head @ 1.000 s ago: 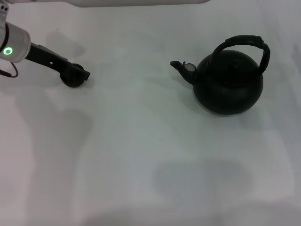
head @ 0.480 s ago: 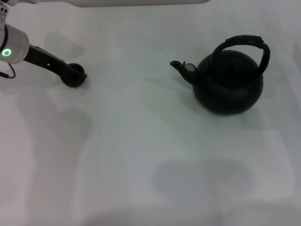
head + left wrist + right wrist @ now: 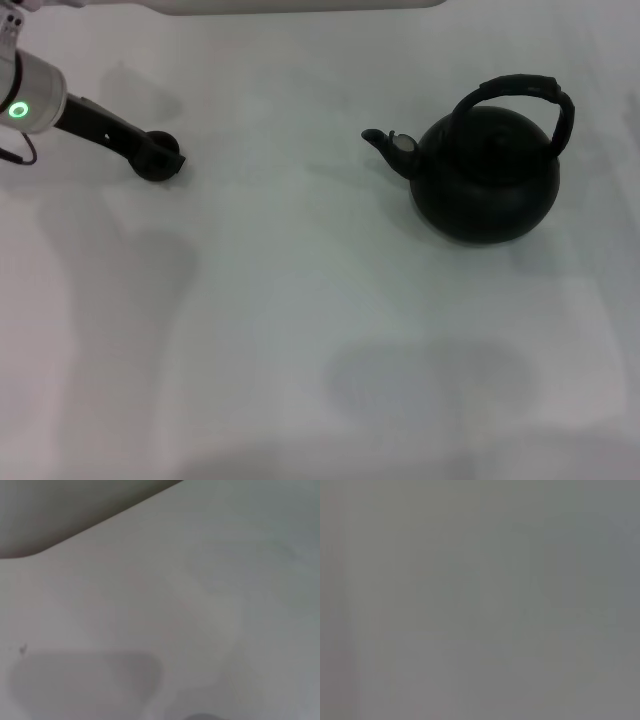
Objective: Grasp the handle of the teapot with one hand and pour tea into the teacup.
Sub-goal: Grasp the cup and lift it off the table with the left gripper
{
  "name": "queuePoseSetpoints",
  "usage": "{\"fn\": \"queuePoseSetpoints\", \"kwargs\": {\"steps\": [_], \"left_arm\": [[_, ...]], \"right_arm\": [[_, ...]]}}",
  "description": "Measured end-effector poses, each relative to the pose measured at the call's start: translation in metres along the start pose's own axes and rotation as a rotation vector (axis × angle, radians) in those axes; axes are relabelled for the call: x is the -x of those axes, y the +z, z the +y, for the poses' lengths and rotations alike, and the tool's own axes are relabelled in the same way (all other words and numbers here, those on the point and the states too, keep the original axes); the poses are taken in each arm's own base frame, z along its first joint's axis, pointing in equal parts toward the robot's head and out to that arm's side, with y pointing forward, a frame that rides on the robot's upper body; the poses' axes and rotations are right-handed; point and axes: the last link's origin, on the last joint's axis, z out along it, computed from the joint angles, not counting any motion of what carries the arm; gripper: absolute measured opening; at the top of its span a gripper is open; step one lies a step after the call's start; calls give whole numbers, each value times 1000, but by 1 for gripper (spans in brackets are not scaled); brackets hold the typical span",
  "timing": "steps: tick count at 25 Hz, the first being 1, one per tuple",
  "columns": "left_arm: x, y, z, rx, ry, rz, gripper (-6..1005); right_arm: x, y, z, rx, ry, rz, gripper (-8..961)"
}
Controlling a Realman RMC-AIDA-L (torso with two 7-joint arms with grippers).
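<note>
The teapot (image 3: 487, 178) sits upright on the white table (image 3: 300, 300), right of centre and toward the far side, with its spout (image 3: 385, 142) pointing toward our left arm. The handle (image 3: 527, 98) arches over the top, a thick wrapped-looking hoop, free all round with clear air beneath it.

The left gripper (image 3: 158, 158) is far off at the table's far left, low to the surface, with a small dark round thing at its tip. That is likely the teacup, but we cannot make it out for sure. We cannot tell whether its fingers are wide or closed. The left wrist view shows only bare table and shadow. The right gripper is not visible in any view, and the right wrist view is a blank grey field.

Handling judgement:
- The pot looks like cast metal, so expect it to be heavy and rigid, more so if full.
- The body is round and smooth, a poor place to grip.
- We should take the handle at the crown of the arch, above the pot's centre, fingers across the hoop. The wrap should give friction.
- An off-centre hold will let the pot swing.
- Tilting to pour puts torque on the hold, so we need a firm clamp.

No tea is visible, and the pour is not started.
</note>
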Motion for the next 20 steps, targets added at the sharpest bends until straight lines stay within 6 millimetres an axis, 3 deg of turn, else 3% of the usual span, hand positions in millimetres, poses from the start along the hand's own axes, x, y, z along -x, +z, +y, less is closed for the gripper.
{"fn": "queuePoseSetpoints", "kwargs": {"steps": [10, 12, 20], "left_arm": [[-40, -4, 14, 23, 107, 9, 701], [-58, 1, 31, 64, 180, -1, 701], [-78, 18, 70, 153, 349, -67, 700]], "right_arm": [[-1, -2, -1, -4, 0, 3, 871], [-1, -2, -1, -4, 0, 2, 871], [0, 0, -1, -10, 4, 0, 871]]}}
